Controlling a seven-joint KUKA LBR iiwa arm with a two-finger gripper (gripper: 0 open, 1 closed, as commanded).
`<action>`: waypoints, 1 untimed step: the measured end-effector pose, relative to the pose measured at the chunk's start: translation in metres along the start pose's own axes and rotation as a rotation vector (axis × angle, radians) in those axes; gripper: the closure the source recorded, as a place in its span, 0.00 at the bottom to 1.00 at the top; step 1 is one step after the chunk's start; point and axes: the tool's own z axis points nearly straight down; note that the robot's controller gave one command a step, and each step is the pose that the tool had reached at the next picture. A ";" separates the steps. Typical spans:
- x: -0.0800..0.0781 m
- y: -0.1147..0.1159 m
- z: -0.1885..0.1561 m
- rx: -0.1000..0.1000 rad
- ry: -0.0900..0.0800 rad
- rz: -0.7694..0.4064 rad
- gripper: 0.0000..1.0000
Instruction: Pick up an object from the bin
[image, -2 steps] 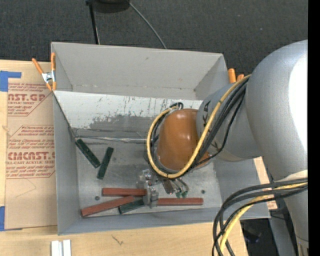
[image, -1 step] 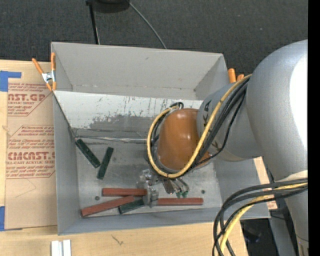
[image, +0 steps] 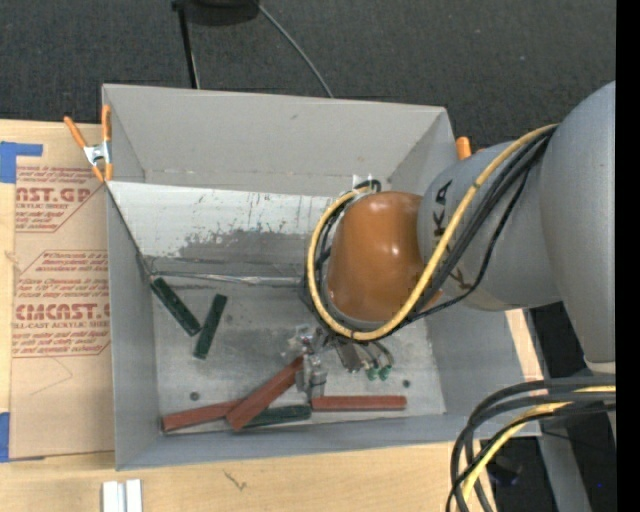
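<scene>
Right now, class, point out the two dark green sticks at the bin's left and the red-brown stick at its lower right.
Left green stick (image: 175, 307), camera view, its middle.
Right green stick (image: 210, 326), camera view, its middle.
Red-brown stick (image: 358, 403), camera view, its middle.

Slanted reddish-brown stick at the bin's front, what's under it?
A dark green stick pokes out from beneath the slanted reddish-brown stick at its lower end. The gripper covers its upper end, hiding whatever lies there.
</scene>
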 end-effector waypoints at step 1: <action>0.010 -0.061 -0.091 0.000 -0.002 -0.055 1.00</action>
